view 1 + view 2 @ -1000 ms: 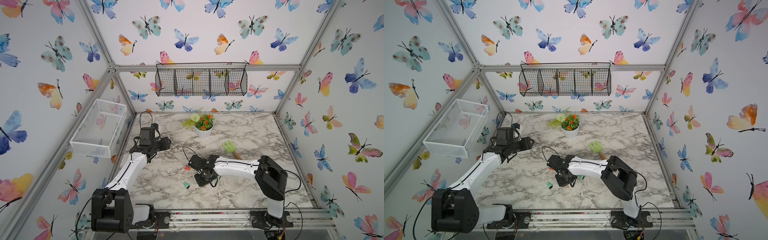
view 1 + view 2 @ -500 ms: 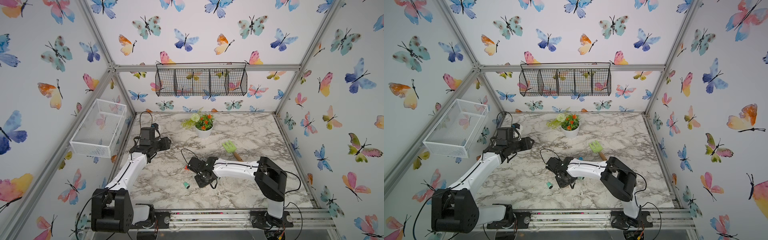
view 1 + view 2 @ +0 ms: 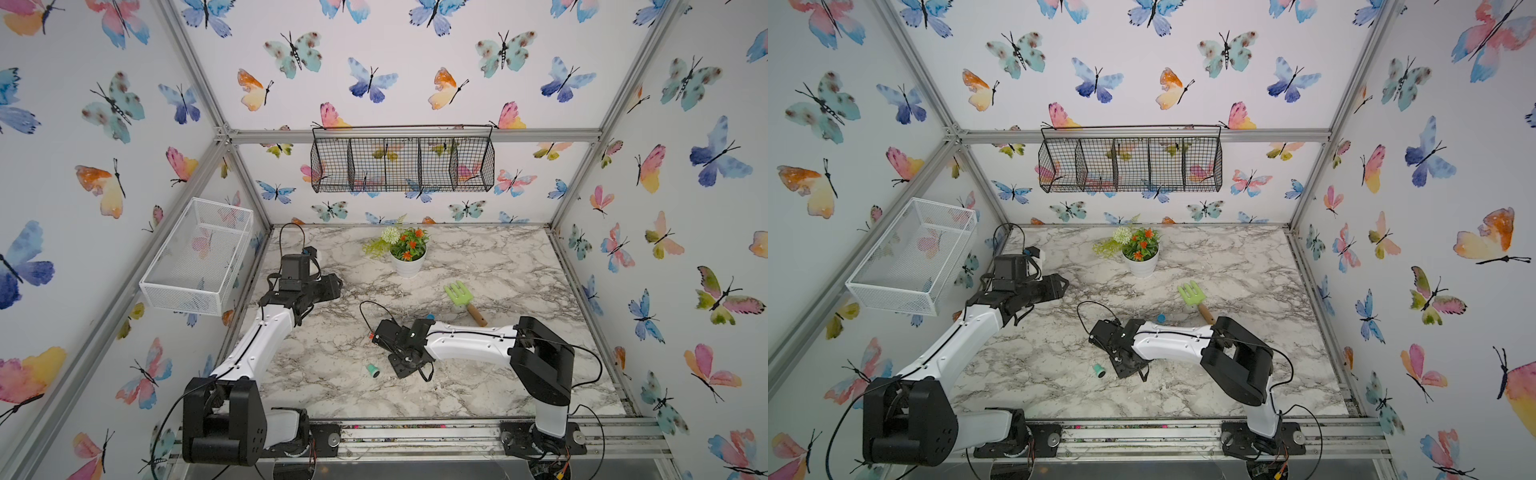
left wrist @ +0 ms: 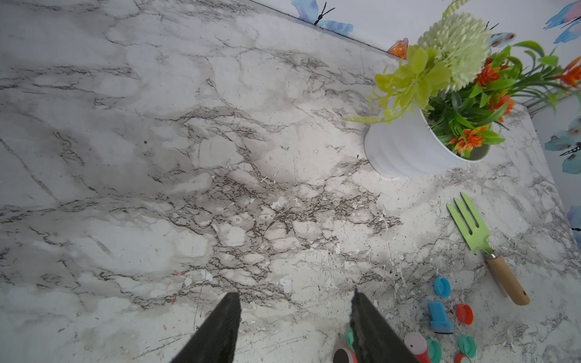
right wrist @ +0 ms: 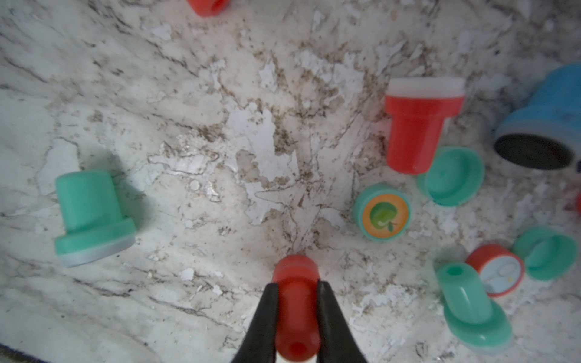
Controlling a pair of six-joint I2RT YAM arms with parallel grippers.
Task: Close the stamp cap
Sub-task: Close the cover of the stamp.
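My right gripper point(image 5: 297, 284) is shut on a red stamp point(image 5: 295, 267), gripping its stem low over the marble table point(image 5: 220, 125). In both top views this gripper point(image 3: 380, 337) point(image 3: 1097, 337) sits mid-table. A teal stamp point(image 5: 91, 217) point(image 3: 372, 370) point(image 3: 1099, 370) lies on its side just to the left of it. Beside the gripper lie a second red stamp point(image 5: 421, 125), open teal caps point(image 5: 451, 176), a teal sticker disc point(image 5: 382, 217) and a red sticker disc point(image 5: 495, 270). My left gripper point(image 4: 295, 301) point(image 3: 328, 286) hangs open and empty at the back left.
A blue stamp point(image 5: 540, 125) and another teal stamp point(image 5: 471, 308) lie in the same cluster. A white flower pot point(image 3: 408, 266) stands at the back, with a green hand fork point(image 3: 461, 296) and a blue cap point(image 3: 430, 316) near my right forearm. Wire baskets hang on the walls.
My right gripper has edged slightly to the left with the red stamp still held. The left arm and the teal stamp have not moved.
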